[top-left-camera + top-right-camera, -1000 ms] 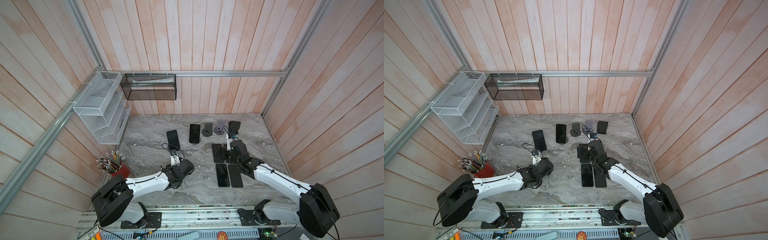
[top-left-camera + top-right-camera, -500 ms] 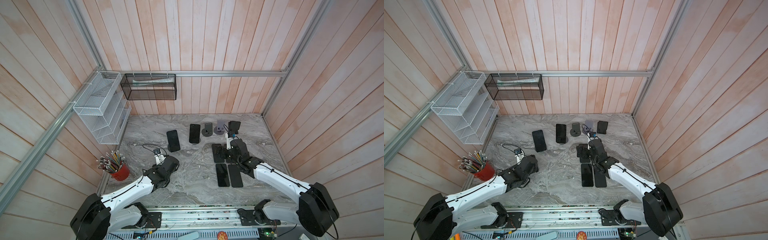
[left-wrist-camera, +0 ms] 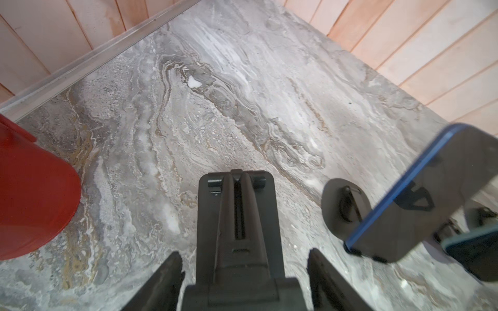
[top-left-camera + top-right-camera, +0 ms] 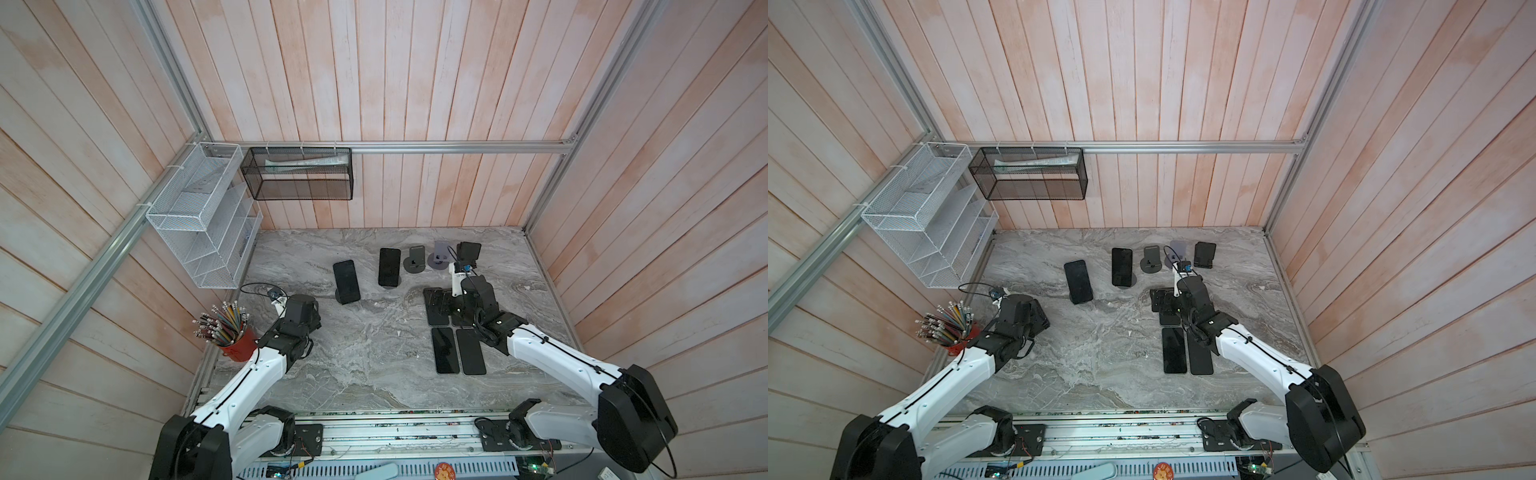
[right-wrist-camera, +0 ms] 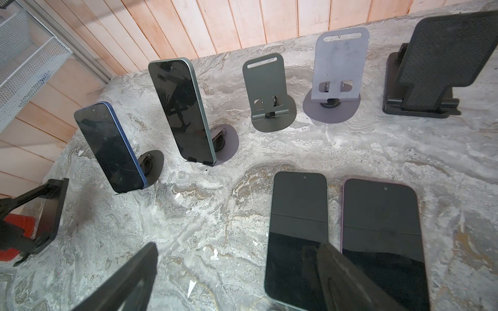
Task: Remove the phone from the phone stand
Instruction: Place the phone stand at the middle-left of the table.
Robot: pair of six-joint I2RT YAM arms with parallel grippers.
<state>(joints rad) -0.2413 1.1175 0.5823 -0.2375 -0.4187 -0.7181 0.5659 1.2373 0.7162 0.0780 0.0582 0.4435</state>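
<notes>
In both top views the blue phone [image 4: 346, 281] leans on its round stand [image 4: 343, 297] at 11 o'clock on the bench [image 4: 374, 374]. The green phone [image 4: 1122, 266] stands just beside it, towards 12 o'clock. The left gripper [image 4: 305, 311] sits at 9 o'clock. The right gripper [image 4: 455, 305] is at 3 o'clock, over flat phones [image 4: 446, 351].

In the left wrist view, the left gripper [image 3: 244, 251] clasps a black folding stand [image 3: 237, 215].

In the right wrist view, the right gripper [image 5: 238, 245] gapes wide and holds nothing.

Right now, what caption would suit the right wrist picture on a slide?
Open right gripper over two flat phones on the marble table, facing two phones on stands and three empty stands.
</notes>
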